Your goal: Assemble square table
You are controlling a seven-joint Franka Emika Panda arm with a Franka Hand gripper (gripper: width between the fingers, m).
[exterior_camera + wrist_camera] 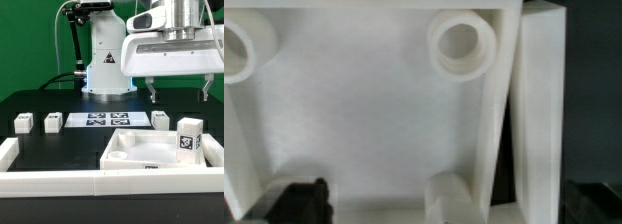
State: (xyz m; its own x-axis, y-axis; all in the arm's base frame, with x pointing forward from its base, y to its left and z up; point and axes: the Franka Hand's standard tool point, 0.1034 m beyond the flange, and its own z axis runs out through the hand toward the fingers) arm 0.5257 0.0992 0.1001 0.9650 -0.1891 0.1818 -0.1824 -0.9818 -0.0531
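Currently gripper [178, 93] hangs fully open, empty, above the tabletop slab [140, 150]; descending misaligned, a finger could hit the rim or topple the nearby leg [190, 136].

tool [177, 96]: spread wide, above slab [135, 158] | leg [160, 120]: just beside marker board [100, 122]

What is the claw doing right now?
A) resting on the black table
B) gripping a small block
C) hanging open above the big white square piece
C: the gripper hangs open and empty over the square slab.
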